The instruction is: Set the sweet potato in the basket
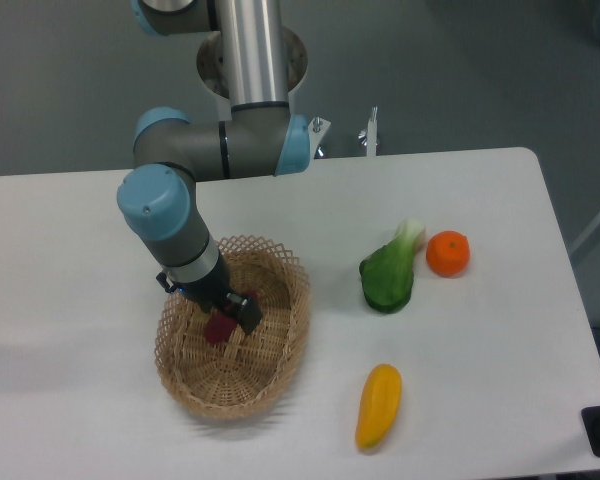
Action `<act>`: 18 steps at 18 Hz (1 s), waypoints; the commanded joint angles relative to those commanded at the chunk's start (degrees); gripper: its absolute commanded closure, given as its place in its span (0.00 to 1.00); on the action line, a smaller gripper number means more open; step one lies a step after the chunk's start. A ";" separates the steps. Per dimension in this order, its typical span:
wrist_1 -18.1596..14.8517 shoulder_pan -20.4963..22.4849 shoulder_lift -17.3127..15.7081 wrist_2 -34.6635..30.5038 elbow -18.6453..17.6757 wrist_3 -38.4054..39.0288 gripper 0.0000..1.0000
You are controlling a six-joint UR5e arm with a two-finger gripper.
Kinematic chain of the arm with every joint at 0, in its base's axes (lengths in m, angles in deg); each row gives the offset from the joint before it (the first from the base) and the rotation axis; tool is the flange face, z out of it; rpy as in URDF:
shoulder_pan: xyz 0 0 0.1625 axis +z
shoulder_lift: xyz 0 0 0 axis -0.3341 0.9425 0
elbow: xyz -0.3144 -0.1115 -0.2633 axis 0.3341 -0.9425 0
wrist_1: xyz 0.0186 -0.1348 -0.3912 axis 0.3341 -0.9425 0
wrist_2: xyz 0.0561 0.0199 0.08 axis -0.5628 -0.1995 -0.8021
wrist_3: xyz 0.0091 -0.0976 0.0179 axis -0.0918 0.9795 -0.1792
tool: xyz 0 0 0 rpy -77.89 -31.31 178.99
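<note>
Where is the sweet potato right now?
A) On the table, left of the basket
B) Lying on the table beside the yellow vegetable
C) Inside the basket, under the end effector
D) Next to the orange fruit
C: the reddish-purple sweet potato shows within the woven rim of the basket, right at the end effector, which reaches down into the basket; whether it is still gripped cannot be told.

Upper tube: we see polished silver metal on the arm (225, 150).
Joints: we note grey housings with light-blue round caps.
Base: a round pale flange at 12 o'clock.
Wrist: a silver band below the grey forearm.
Gripper (232, 312): black, blocky fingers.
</note>
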 joint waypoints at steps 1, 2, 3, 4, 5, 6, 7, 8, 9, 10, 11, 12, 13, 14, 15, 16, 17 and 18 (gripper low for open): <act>-0.17 1.14 -0.78 0.26 0.53 0.53 0.00; -0.18 2.20 -1.66 0.70 0.80 0.80 0.00; -0.26 3.08 -2.28 0.88 1.41 0.45 0.00; -0.26 4.13 -2.46 0.88 2.11 0.10 0.00; -0.35 5.19 -2.55 0.97 3.16 0.01 0.00; -0.53 5.98 -2.55 0.97 4.04 -0.08 0.00; -0.53 7.03 -2.55 0.97 4.75 -0.08 0.00; -0.53 8.26 -2.72 1.05 5.19 -0.25 0.00; -0.62 9.58 -3.51 0.97 5.54 -1.04 0.00; -1.49 10.55 -4.04 0.97 5.63 -2.87 0.00; -3.67 12.12 -4.57 0.97 5.81 -5.94 0.00; -6.30 13.36 -5.62 0.97 6.16 -9.54 0.00; -8.42 14.33 -6.41 0.97 6.59 -12.88 0.00; -9.57 15.64 -6.94 1.49 6.86 -15.61 0.00; -10.10 17.22 -7.90 2.97 6.86 -17.73 0.00; -10.80 18.63 -8.61 4.90 6.69 -19.75 0.00; -12.03 20.12 -9.31 6.40 6.60 -22.12 0.00; -13.87 21.62 -10.19 7.11 6.51 -25.27 0.00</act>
